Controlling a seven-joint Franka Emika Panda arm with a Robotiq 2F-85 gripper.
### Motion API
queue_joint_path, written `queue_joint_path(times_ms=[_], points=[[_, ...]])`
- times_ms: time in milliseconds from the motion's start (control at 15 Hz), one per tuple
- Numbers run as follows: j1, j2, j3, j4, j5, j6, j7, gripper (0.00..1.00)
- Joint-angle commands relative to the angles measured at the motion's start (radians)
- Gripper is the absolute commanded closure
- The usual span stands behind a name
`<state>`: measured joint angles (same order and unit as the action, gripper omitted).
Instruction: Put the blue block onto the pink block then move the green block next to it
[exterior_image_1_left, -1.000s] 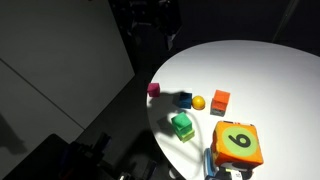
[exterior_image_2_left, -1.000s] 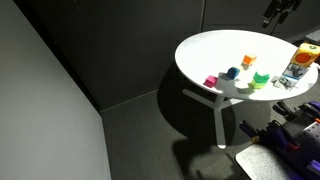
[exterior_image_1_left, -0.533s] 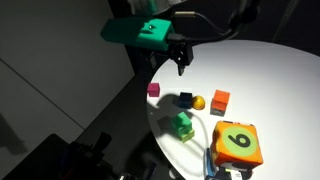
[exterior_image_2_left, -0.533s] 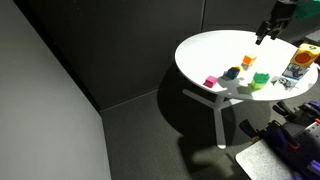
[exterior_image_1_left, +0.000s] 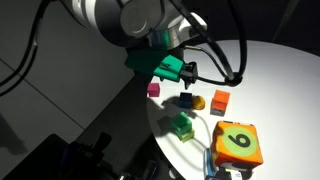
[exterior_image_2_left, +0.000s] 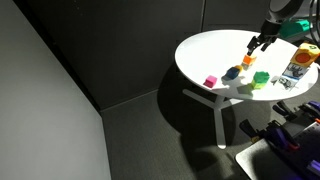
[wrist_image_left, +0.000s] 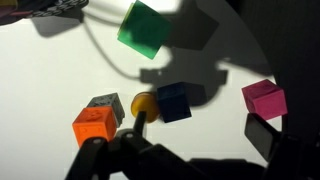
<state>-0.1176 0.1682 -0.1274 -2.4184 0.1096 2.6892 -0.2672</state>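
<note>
The blue block (exterior_image_1_left: 186, 100) sits on the white round table (exterior_image_1_left: 280, 80), next to a yellow-orange ball (exterior_image_1_left: 198, 102). The pink block (exterior_image_1_left: 153, 89) stands apart from it near the table edge. The green block (exterior_image_1_left: 181, 125) lies nearer the front edge. My gripper (exterior_image_1_left: 190, 71) hangs open and empty above the blue block. In the wrist view the open gripper (wrist_image_left: 199, 128) frames the bare table just short of the blue block (wrist_image_left: 174, 101), with the pink block (wrist_image_left: 264, 99) by one finger and the green block (wrist_image_left: 145, 27) beyond. In an exterior view the gripper (exterior_image_2_left: 254, 42) hovers over the blue block (exterior_image_2_left: 232, 72), pink block (exterior_image_2_left: 210, 81) and green block (exterior_image_2_left: 261, 78).
An orange-red cube (exterior_image_1_left: 220, 101) stands beside the ball, and shows in the wrist view (wrist_image_left: 95, 125) with a small dark grey piece (wrist_image_left: 104, 104). A large orange numbered die (exterior_image_1_left: 238, 143) sits near the table's edge. A cable's shadow crosses the table.
The arm has come into view and swung down over the table, from its far edge to high above the blue block. The blocks have not moved.
</note>
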Motion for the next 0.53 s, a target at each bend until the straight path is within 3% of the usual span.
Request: queue_joint_path(times_ms=[0,467], points=[[-0.044,0.086,0.038,0.087,0.037,0.000,-0.063,0.00],[-0.073,0.242,0.068,0.254,-0.010,-0.021,-0.054,0.00]])
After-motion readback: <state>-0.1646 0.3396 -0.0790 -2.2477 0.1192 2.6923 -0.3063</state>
